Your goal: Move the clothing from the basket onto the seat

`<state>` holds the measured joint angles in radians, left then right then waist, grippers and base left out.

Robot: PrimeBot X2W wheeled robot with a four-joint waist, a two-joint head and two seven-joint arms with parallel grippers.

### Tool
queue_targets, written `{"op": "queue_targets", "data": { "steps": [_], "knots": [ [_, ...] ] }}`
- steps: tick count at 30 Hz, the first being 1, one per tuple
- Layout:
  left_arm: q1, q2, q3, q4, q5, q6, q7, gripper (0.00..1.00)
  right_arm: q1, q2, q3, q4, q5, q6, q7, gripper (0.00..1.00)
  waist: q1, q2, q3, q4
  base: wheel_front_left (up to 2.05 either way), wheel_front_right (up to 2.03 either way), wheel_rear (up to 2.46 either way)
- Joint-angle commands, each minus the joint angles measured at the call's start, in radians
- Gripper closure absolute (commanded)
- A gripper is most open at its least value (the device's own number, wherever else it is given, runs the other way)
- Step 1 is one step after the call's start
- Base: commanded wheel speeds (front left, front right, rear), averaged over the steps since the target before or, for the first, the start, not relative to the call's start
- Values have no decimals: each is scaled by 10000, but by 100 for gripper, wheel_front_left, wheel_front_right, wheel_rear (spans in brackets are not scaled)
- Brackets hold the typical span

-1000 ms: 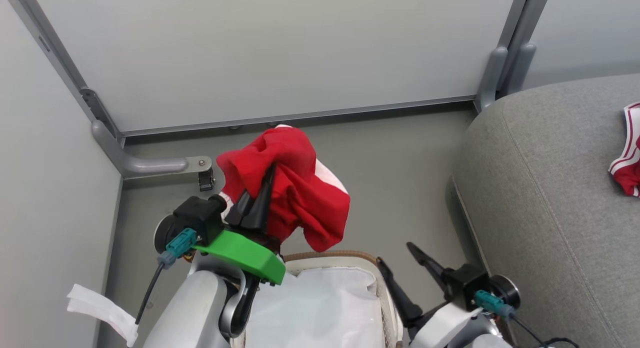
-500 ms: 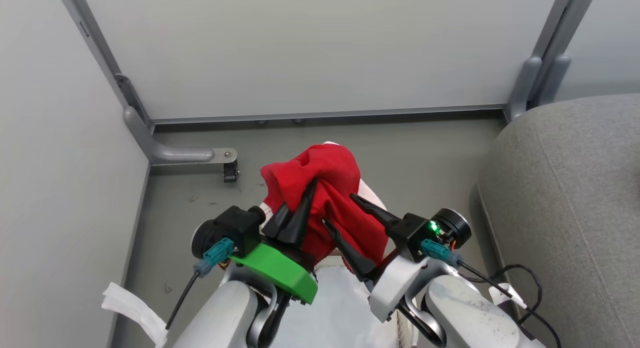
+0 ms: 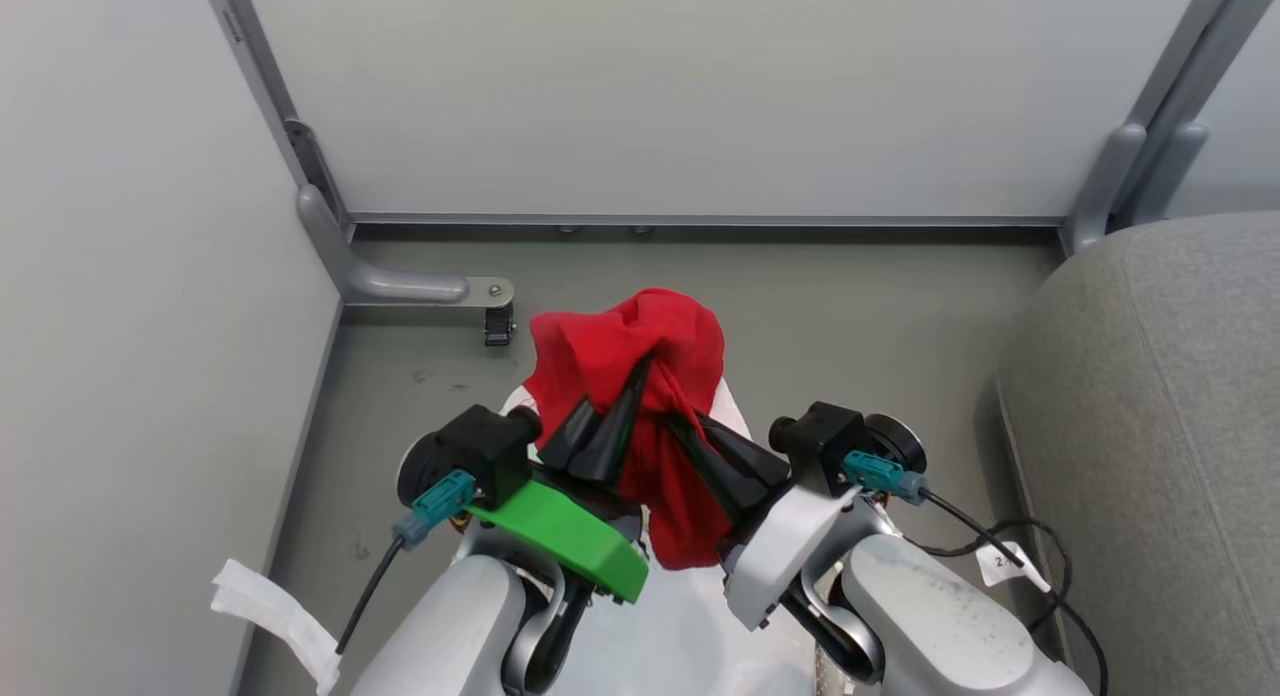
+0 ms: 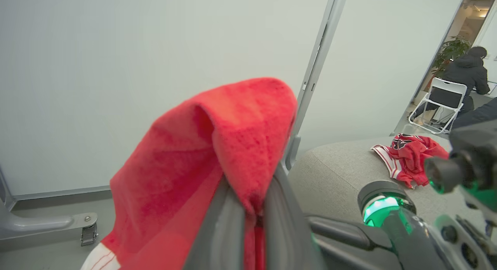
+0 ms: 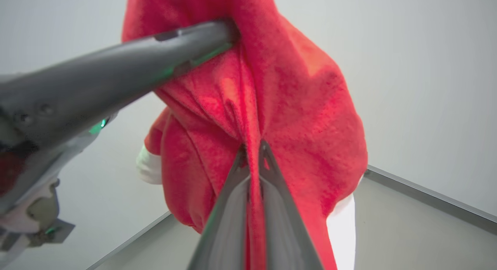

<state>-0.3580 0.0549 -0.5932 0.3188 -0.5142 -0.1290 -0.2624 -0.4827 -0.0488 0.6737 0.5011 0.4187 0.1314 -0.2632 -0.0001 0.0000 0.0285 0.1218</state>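
Clothing (image 3: 620, 336), a red bunch, hangs pinched from both sides: left gripper (image 3: 625, 391) clamped on its upper fold, right gripper (image 3: 682, 428) clamped just below, seat (image 3: 1150, 426) well apart.

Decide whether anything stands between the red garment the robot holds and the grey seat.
Nothing visible does. The left gripper and right gripper are shut on the red garment, and only floor lies between it and the seat on the robot's right.

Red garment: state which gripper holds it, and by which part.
Both hold the red garment: the left gripper is shut on a bunched fold near its top, the right gripper on a fold just below.
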Motion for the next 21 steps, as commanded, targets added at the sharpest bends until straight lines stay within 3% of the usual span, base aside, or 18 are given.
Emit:
{"op": "queue_targets", "data": {
  "steps": [1, 6, 21],
  "knots": [
    [91, -4, 127, -80, 129, -33, -36, 0, 271, -56, -91, -90, 41, -14, -21, 100, 1, 0, 68, -267, 0, 0, 0],
    [358, -11, 496, -150, 517, -32, -24, 0, 692, -43, -523, -487, -86, -14, -21, 100, 1, 0, 173, -1134, 0, 0, 0],
    [586, 43, 1181, -142, 1140, -34, -22, 0, 1780, -34, -1367, -1776, 40, -13, -21, 100, 1, 0, 749, -5500, 0, 0, 0]
  ]
}}
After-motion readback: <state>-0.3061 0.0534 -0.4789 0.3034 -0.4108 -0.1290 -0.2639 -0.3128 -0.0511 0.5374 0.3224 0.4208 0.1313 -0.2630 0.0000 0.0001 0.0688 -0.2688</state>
